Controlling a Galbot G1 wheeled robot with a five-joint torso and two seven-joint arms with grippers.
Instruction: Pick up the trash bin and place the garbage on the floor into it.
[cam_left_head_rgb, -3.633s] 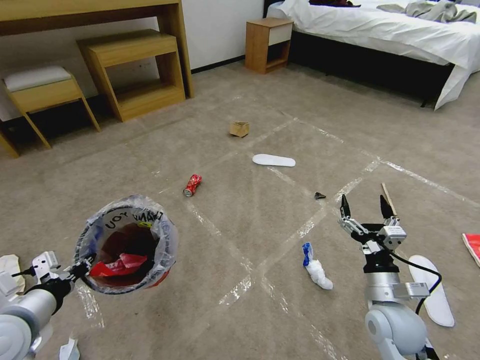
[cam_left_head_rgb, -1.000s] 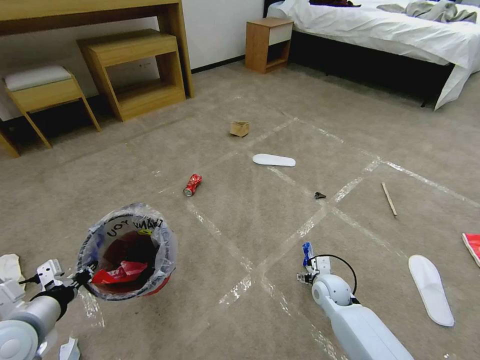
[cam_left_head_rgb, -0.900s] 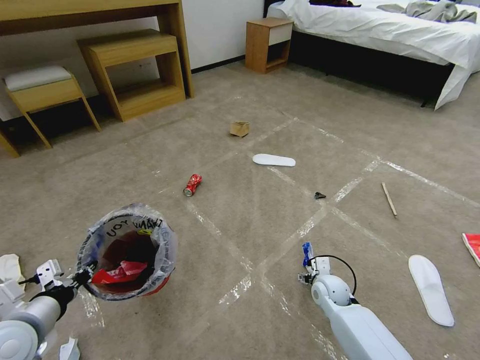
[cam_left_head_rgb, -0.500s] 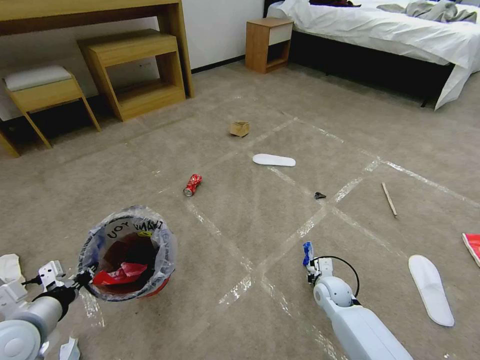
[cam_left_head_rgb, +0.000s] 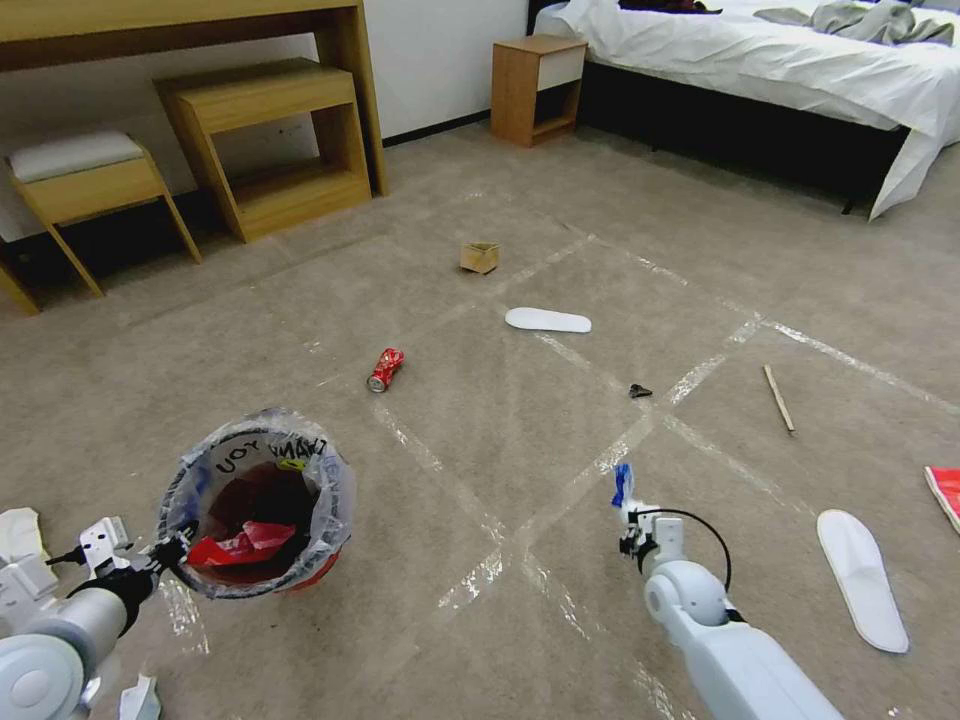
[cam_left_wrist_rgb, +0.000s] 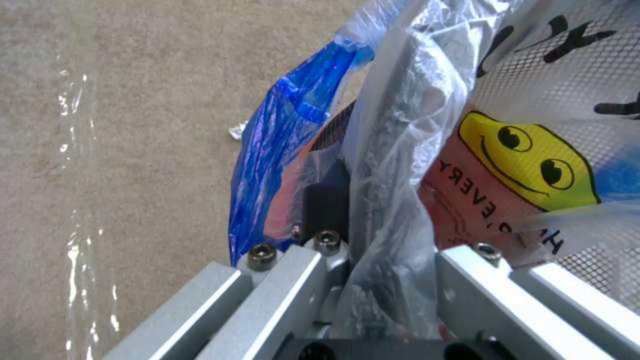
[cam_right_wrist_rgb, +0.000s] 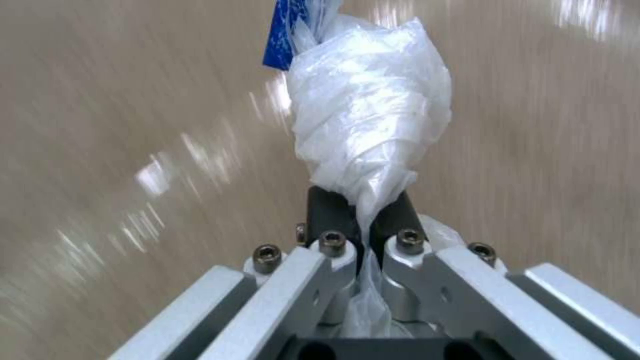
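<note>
Left pincer (cam_left_head_rgb: 172, 549) clamped on the rim of the trash bin (cam_left_head_rgb: 262, 515): small, round, red, lined with a crinkly clear bag lettered in black, red wrapper inside. Bin sits low at the left, above the floor (cam_left_head_rgb: 480, 430), a beige short-pile carpet crossed by glossy tape strips. Crushed red can (cam_left_head_rgb: 385, 369) lies ahead of the bin. Right pincer (cam_right_wrist_rgb: 360, 212) closed tight on a twisted white plastic wad with a blue tip (cam_right_wrist_rgb: 363, 110); the wad projects straight beyond the fingertips. Flat white slipper (cam_left_head_rgb: 862, 578) rests on the carpet at far right.
</note>
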